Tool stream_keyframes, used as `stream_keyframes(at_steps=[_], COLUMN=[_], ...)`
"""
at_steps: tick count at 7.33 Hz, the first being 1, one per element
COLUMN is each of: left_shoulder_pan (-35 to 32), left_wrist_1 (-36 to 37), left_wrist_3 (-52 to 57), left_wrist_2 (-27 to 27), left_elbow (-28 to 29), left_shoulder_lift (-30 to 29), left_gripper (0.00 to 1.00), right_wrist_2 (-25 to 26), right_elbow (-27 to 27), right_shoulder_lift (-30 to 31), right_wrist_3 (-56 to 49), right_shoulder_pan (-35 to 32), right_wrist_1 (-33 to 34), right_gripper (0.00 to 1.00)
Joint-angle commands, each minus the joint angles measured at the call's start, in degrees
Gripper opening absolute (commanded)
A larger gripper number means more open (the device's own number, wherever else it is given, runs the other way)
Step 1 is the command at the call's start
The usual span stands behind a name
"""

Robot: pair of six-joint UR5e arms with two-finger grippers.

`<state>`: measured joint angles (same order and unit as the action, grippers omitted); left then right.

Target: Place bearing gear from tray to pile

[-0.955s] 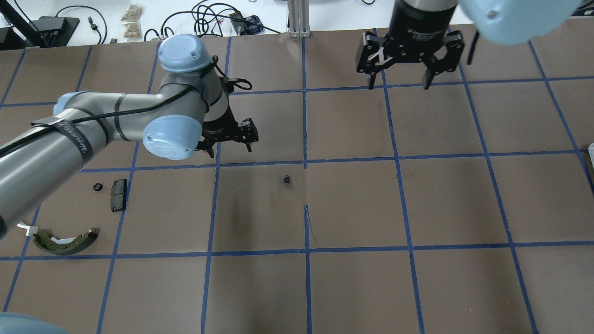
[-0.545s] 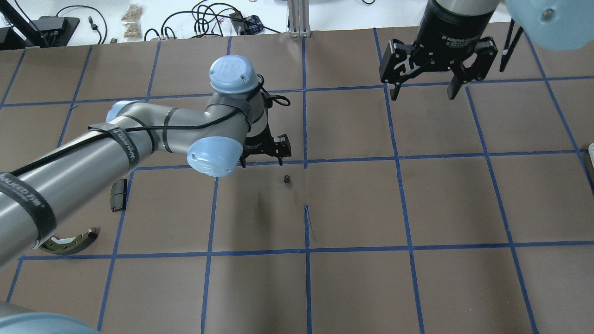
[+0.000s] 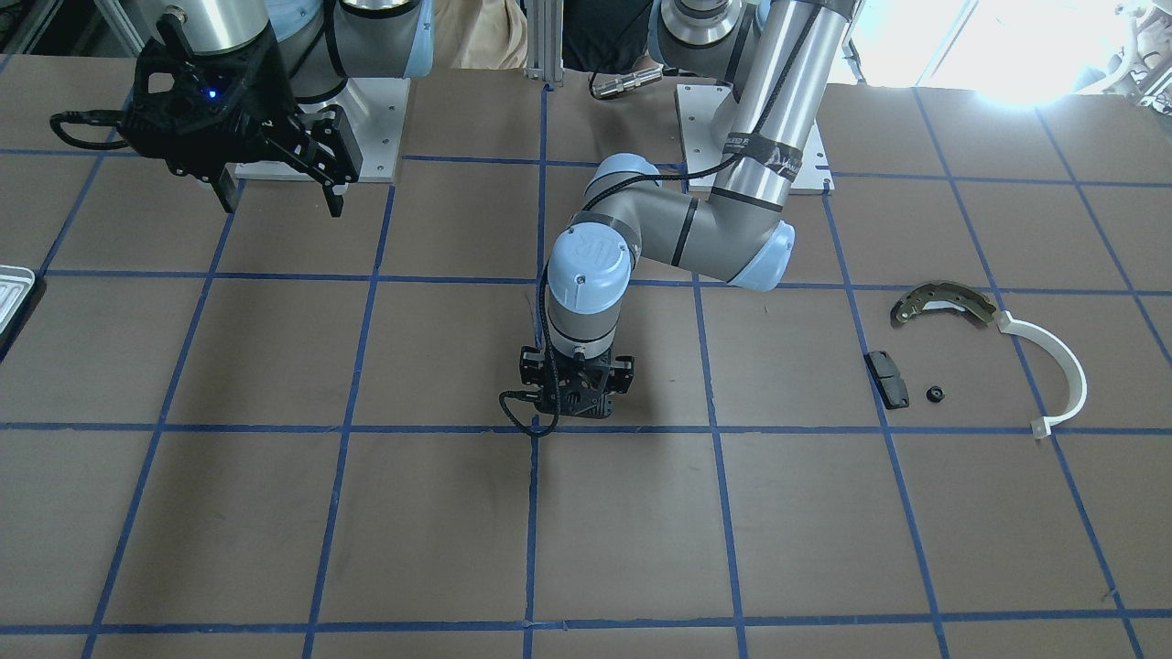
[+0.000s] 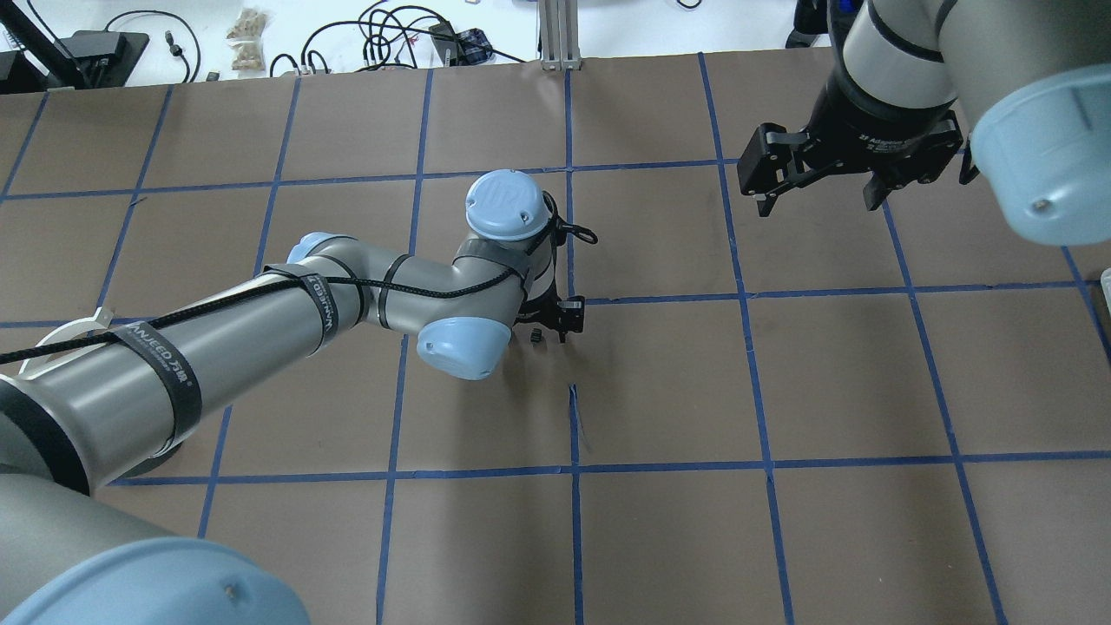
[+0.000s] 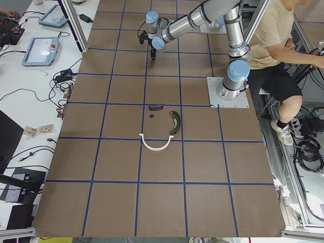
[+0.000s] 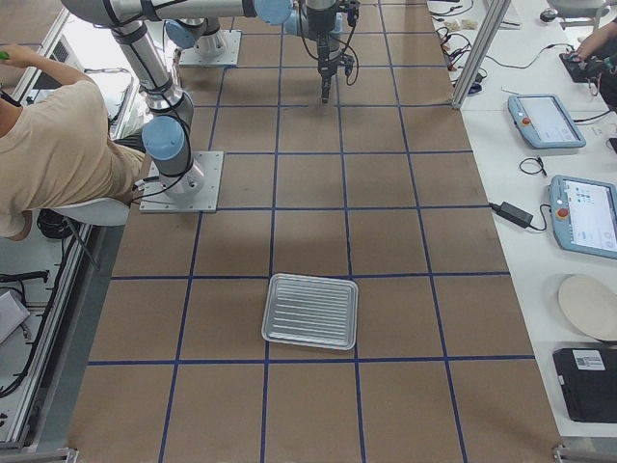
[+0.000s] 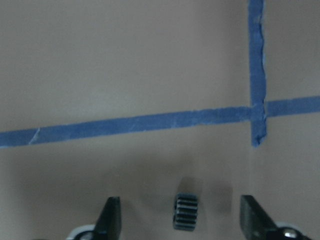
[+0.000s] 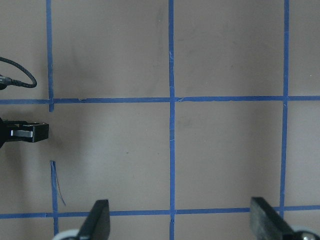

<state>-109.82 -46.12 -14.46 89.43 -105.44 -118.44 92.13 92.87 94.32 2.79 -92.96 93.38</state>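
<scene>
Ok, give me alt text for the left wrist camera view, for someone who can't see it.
A small black ribbed bearing gear sits on the brown table between the spread fingertips of the left gripper, touching neither. Blue tape lines cross beyond it.

From here I see a matt brown bench covering [image 4: 825, 391], a ribbed silver metal tray [image 6: 310, 311], a dull olive metal brake shoe [image 3: 952, 297] and a smooth white plastic arc [image 3: 1081, 380].

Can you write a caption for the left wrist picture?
The left gripper, fingers open, straddles the bearing gear on the table.
</scene>
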Motion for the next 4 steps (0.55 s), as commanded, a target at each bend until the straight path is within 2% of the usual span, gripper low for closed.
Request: stream_keyframes(at_steps=[1,2,4], left_shoulder_pan=[0.0,0.0,0.6], left_wrist_1=[1.0,0.9,0.9], left_wrist_3=[-0.5,-0.5,0.4], left_wrist_2=[0.1,0.0,-0.1], left_elbow=[-0.3,-0.5,-1.6], left_shoulder_lift=[-0.3,0.0,1.5], left_gripper=[0.34,0.14,0.09], right_wrist_2=[-0.5,-0.6,-0.1], right_elbow=[-1.8,-2.0,-1.7], right_shoulder_lift=[-0.6,-0.8,-0.7], right_wrist_3=[-0.5,-0.5,-0.5], right_shoulder_pan=[0.0,0.1,0.0], right_wrist_1=[-1.1,-1.0,-0.8], right_gripper=[1.00,1.00,1.00])
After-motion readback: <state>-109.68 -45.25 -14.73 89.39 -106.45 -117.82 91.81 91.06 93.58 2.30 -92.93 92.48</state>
